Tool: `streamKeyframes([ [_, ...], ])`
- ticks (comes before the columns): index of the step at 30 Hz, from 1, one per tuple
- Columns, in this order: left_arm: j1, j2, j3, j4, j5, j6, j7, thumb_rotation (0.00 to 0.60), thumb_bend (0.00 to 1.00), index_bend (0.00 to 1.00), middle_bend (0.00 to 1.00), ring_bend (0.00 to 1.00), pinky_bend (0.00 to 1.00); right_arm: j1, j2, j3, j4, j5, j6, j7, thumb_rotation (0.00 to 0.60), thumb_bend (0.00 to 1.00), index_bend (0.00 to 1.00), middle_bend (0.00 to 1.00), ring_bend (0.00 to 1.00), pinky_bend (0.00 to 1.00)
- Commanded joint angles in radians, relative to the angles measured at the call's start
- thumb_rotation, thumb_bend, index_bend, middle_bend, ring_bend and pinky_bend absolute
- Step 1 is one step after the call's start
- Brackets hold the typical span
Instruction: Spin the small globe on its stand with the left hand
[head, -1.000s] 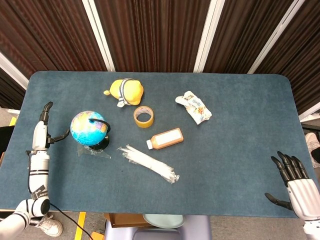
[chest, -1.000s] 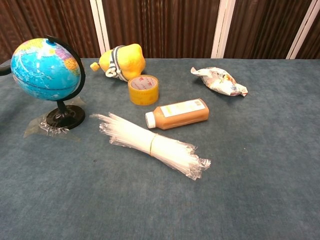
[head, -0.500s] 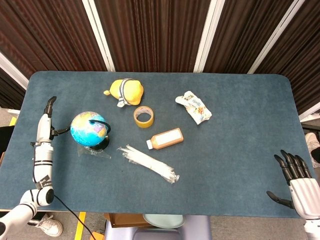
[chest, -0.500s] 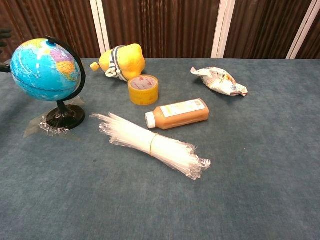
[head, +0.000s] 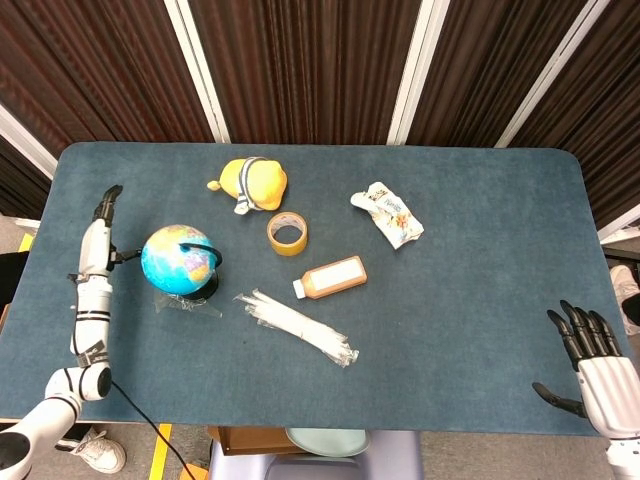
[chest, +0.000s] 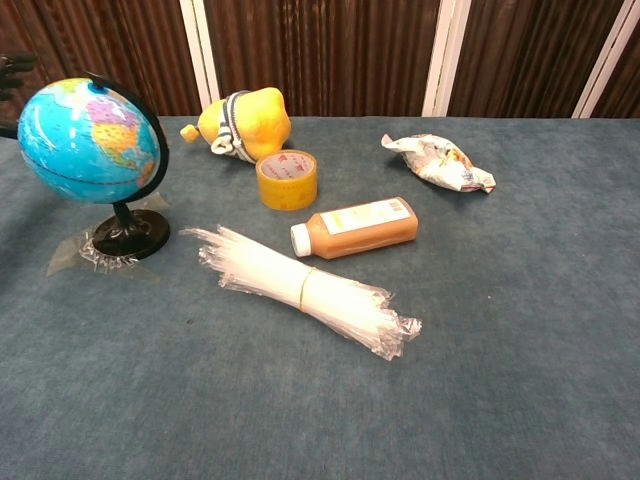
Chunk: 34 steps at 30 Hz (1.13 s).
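One hand (head: 97, 235) beside globe (head: 174, 258).

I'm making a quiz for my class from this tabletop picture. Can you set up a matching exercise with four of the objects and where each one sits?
Things:
1. globe
2. tape roll
3. snack bag
4. bundle of straws

Places:
A. nearest the front edge of the four
B. far left, next to the left hand
C. just below the yellow plush toy
D. furthest right of the four

Pairs: 1-B, 2-C, 3-D, 4-A
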Motion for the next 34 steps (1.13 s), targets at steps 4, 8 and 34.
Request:
streamKeyframes([
  [4, 0.049, 0.045, 0.006, -0.020, -0.017, 0.009, 0.016, 0.600, 0.34, 0.00, 0.00, 0.00, 0.00, 0.006, 0.003, -0.010, -0.003, -0.018, -0.010, 0.000, 0.600, 0.07, 0.00, 0.00, 0.00, 0.00],
  [8, 0.089, 0.081, 0.021, -0.062, -0.006, 0.058, 0.037, 0.600, 0.36, 0.00, 0.00, 0.00, 0.00, 0.011, 0.001, -0.015, -0.007, -0.028, -0.020, -0.008, 0.600, 0.07, 0.00, 0.00, 0.00, 0.00],
  [34, 0.472, 0.571, 0.402, -0.942, 0.363, 0.438, 0.729, 0.600, 0.40, 0.00, 0.00, 0.00, 0.00, 0.041, -0.026, -0.037, -0.027, -0.043, -0.088, -0.060, 0.600, 0.07, 0.00, 0.00, 0.00, 0.00],
])
